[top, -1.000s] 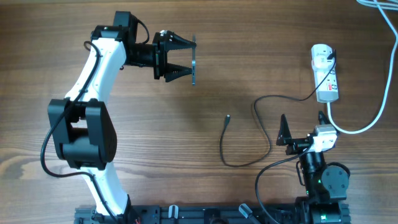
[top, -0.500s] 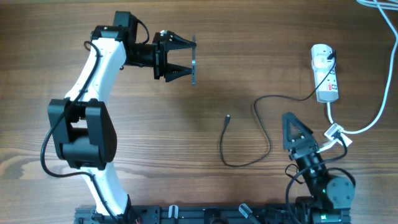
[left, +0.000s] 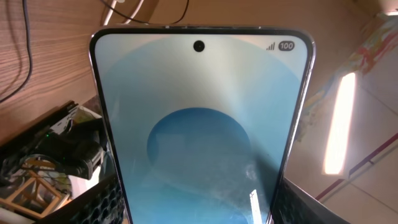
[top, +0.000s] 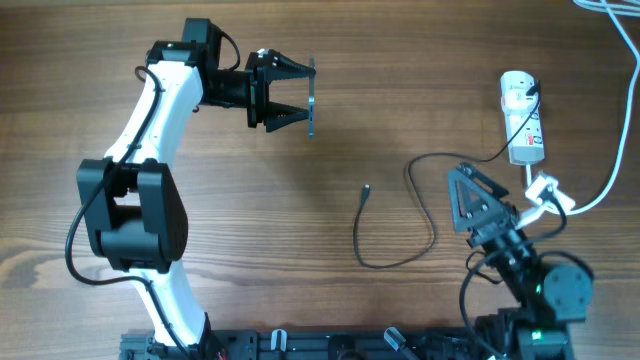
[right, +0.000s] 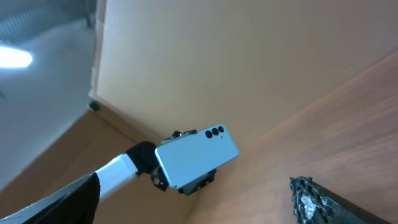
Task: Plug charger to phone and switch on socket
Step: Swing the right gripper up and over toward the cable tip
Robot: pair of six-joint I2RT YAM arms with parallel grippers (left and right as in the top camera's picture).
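My left gripper [top: 300, 97] is shut on the phone [top: 312, 97], holding it upright and edge-on above the far middle of the table. In the left wrist view the phone's blue screen [left: 199, 124] fills the frame between my fingers. The right wrist view shows its pale back [right: 196, 155]. The charger's thin black cable lies looped on the table, its plug tip [top: 367, 188] free at mid-table. Its black plug [top: 522, 92] sits in the white socket [top: 526, 130] at the far right. My right gripper [top: 465, 197] is open and empty, right of the cable loop.
A thicker white cord [top: 600, 190] runs from the socket down and back up along the right edge of the wooden table [top: 200, 300]. The black cable loop [top: 400, 262] lies just left of my right arm.
My right arm has swung up and turned, so its gripper now points to the upper left, nearer the cable. The left arm and phone have not moved.
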